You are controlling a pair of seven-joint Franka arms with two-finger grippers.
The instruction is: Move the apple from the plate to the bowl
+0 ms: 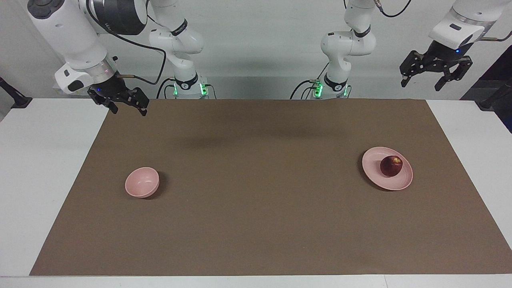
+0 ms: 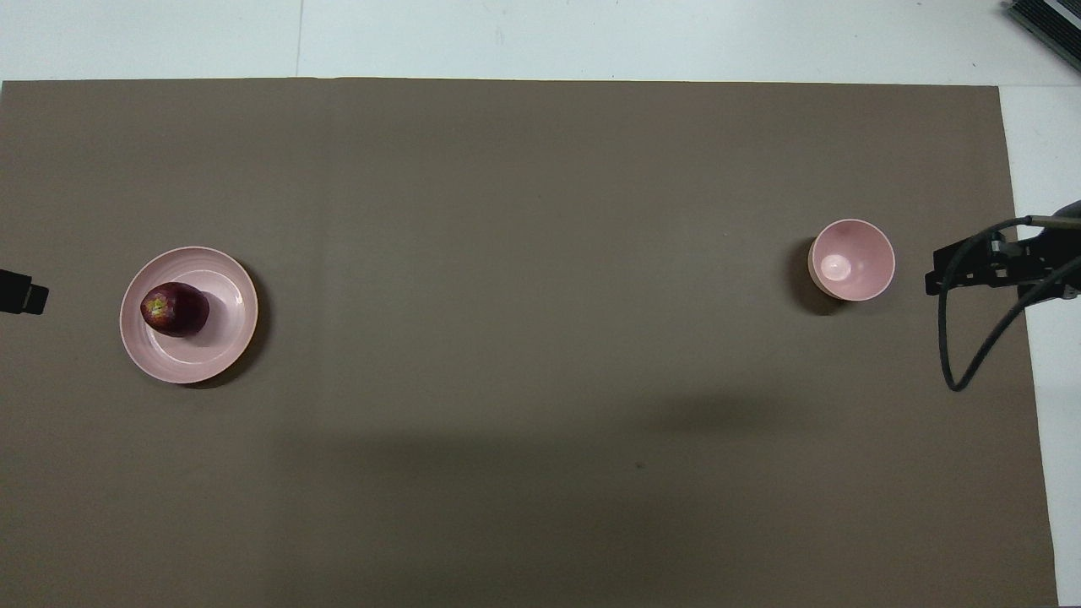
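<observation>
Apple (image 1: 391, 165) on plate (image 1: 376, 176); only the facing view shows both claws open.

On the brown mat (image 1: 256, 200): one plate (image 1: 376, 176) toward the left arm's end, one apple (image 1: 391, 166) on that plate, one bowl (image 1: 142, 182) well apart from the plate. Two arms, each with one pincer: left pincer (image 1: 435, 79), right pincer (image 1: 129, 107).

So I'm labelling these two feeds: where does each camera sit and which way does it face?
Facing view: high across the table, facing the robots; both arms show, left claw and right claw open and raised.
Overhead view: above the robots' end, looking steeply down; the left claw's tip and much of the right claw show at the edges.
Shared: apple on plate, empty bowl, mirrored.
</observation>
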